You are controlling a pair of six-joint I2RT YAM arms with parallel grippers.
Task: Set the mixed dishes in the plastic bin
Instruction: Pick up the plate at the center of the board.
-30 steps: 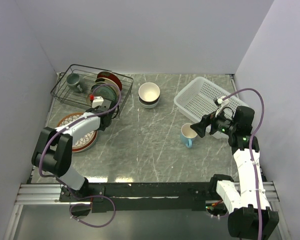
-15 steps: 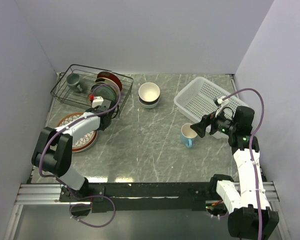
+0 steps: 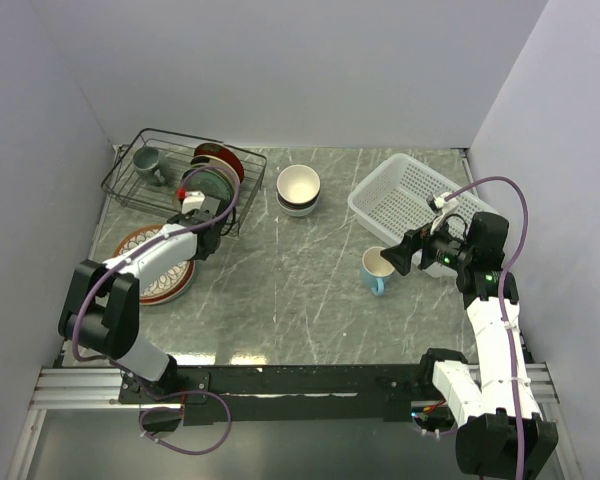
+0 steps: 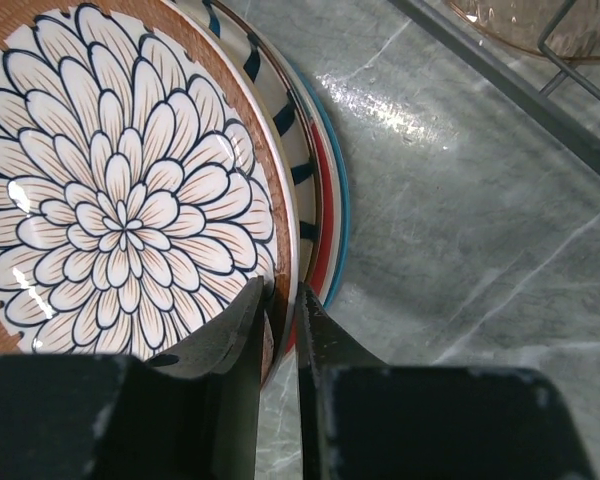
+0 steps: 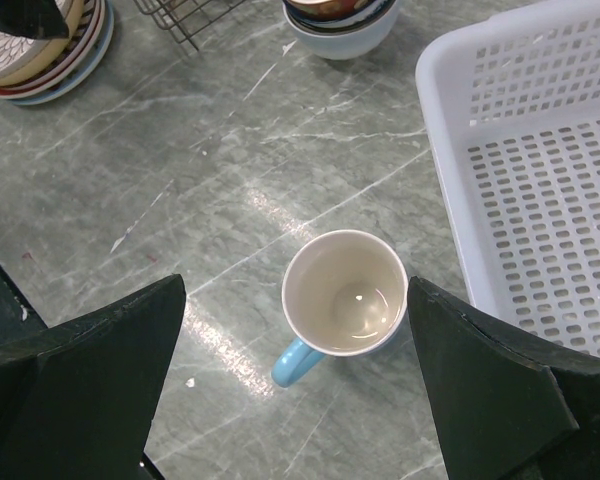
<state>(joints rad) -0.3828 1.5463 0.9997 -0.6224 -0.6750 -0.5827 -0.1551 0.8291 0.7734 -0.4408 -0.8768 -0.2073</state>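
Observation:
A stack of patterned plates lies at the left of the table. Topmost is the brown-rimmed plate with a flower pattern; a navy-striped plate and a red one lie beneath it. My left gripper is shut on the brown-rimmed plate's back right rim, one finger above it and one under. The light blue mug stands upright next to the white plastic bin. My right gripper hangs open above the mug, a finger on each side, apart from it.
A black wire rack at the back left holds upright plates and a grey-green mug; one of its wires runs close to the stack. Stacked cream-and-dark bowls stand at the back centre.
The left gripper's jaws have closed in on the plate's rim. The right arm and the mug have not moved.

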